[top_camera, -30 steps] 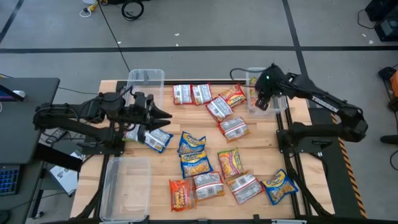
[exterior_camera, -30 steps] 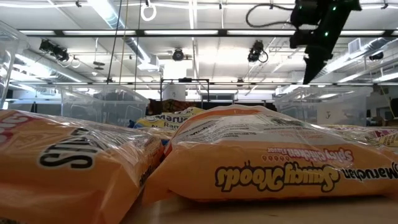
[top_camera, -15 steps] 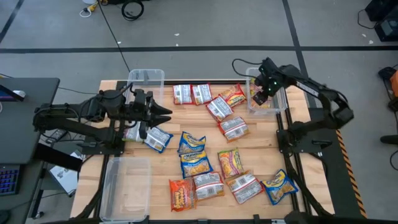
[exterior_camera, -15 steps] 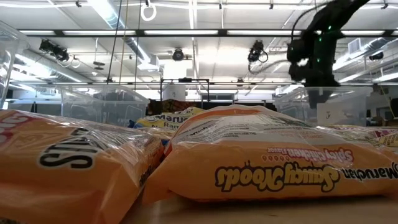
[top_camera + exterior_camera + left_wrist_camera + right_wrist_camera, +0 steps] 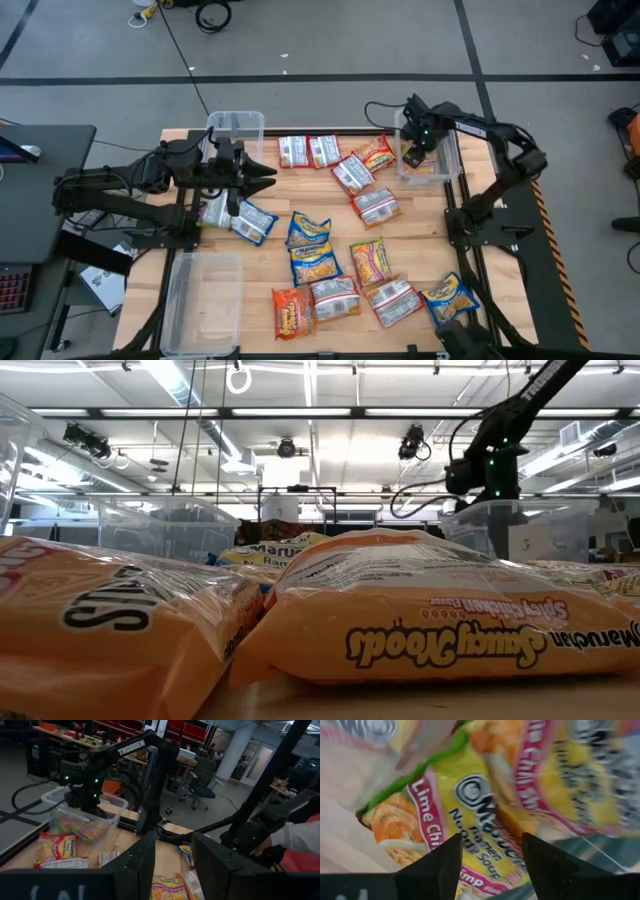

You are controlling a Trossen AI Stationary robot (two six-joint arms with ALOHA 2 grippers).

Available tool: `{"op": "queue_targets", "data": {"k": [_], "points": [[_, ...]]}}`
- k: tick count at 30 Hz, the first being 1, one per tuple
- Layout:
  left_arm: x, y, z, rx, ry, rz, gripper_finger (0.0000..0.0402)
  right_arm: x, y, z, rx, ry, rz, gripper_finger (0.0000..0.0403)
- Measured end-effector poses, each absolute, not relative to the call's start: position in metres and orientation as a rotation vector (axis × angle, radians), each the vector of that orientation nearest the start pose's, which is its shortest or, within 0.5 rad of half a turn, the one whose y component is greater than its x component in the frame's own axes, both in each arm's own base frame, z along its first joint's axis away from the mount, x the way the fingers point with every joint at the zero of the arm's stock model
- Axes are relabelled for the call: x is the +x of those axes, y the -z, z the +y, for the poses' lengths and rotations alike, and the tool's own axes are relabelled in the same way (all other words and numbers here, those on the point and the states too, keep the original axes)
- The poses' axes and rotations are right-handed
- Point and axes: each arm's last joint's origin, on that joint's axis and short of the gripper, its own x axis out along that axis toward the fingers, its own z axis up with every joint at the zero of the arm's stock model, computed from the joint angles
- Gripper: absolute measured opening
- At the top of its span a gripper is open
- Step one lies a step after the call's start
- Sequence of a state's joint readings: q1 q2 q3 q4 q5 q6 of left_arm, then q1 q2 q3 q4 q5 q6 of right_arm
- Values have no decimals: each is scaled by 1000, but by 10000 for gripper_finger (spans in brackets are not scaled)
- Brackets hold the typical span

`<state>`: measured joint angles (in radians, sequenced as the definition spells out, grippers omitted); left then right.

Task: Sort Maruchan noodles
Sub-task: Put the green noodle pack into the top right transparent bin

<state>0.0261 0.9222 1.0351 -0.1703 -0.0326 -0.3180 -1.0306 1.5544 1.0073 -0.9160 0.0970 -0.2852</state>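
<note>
Several Maruchan noodle packets [image 5: 330,240] lie flat across the wooden table, in orange-red [image 5: 292,312], blue-and-yellow [image 5: 310,262] and pink-green-yellow [image 5: 372,262] kinds. My right gripper [image 5: 412,155] reaches down into the clear bin [image 5: 452,150] at the table's far right. It is open just over the Lime Chili Shrimp packets [image 5: 485,805] lying in that bin, and I cannot tell whether it touches them. My left gripper [image 5: 268,178] hovers open above the table's left side, pointing right, with its fingers [image 5: 145,865] empty.
An empty clear bin [image 5: 236,128] stands at the far left and another [image 5: 205,290] at the near left. A blue-and-yellow packet [image 5: 250,222] lies under the left arm. A person's sleeve [image 5: 302,837] shows beyond the table. In the low view, packets [image 5: 440,620] fill the foreground.
My right gripper has come down from above the far right bin into it, shifting slightly toward the table's far left. It now sits low among the packets there. The packets on the table have stayed where they were.
</note>
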Motion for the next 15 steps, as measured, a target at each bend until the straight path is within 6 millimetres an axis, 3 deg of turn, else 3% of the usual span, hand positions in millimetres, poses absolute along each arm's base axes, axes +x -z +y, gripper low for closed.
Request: {"op": "queue_targets", "data": {"k": [7,10,13,15], "points": [[194,-396,6,-321,-67,47,133,138,-184,-236,413,640,1514,176],[194,-396,6,-329,-66,48,133,138,-184,-236,408,621,1510,121],[194,-396,5,-329,-56,50,133,137,-189,-234,389,596,1495,35],[194,-396,5,-329,-55,50,133,137,-194,-231,382,576,1475,13]]}}
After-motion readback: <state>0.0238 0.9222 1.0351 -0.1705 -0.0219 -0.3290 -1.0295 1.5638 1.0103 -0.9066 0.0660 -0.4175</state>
